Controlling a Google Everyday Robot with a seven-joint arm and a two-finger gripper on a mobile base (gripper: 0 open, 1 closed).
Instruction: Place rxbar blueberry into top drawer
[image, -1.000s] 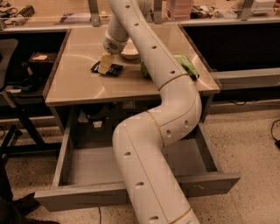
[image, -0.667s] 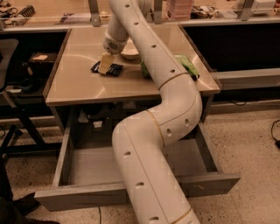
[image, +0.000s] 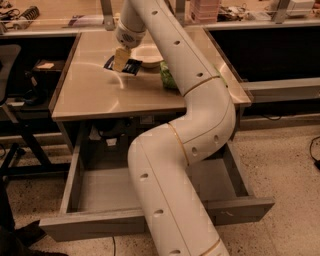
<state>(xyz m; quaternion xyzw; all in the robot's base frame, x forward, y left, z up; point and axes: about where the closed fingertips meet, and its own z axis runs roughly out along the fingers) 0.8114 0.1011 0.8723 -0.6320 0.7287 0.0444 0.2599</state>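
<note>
Rxbar blueberry (image: 133, 66), a flat dark wrapper, sits beneath tool (image: 121, 60) over table (image: 100, 92).

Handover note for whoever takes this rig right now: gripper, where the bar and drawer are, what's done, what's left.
Gripper: holding the rxbar blueberry.
Bar: in the gripper, above the table's far side, beside a white bowl.
Top drawer: pulled open below the table.
Done: drawer open, bar grasped and lifted.
Left: carry to the drawer, release.
</note>
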